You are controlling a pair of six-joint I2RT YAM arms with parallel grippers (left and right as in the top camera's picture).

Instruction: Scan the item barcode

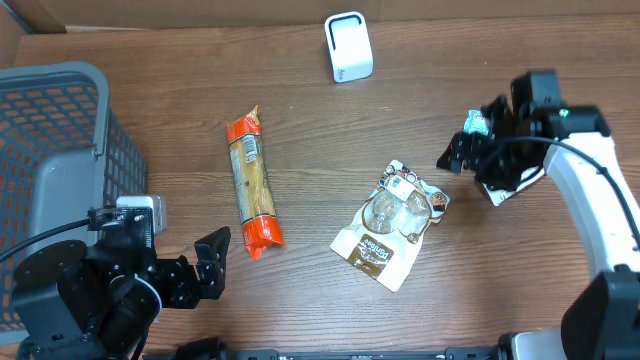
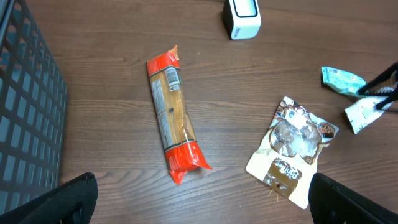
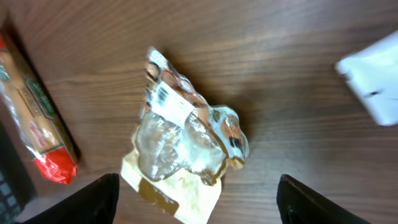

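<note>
Wood table [image 1: 300, 80], clear snack pouch [image 3: 186, 143] ahead of right jaws, gaping empty, left jaws likewise

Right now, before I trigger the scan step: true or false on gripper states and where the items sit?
1. The left gripper and right gripper are both open. True.
2. The pasta pack lies inside the basket. False: it lies on the table, to the right of the basket in the overhead view.
3. The white scanner stands apart from both packs. True.
4. The clear bag touches the pasta pack. False: bare table separates them.
5. The clear bag lies between the pasta pack and the right gripper. True.
</note>
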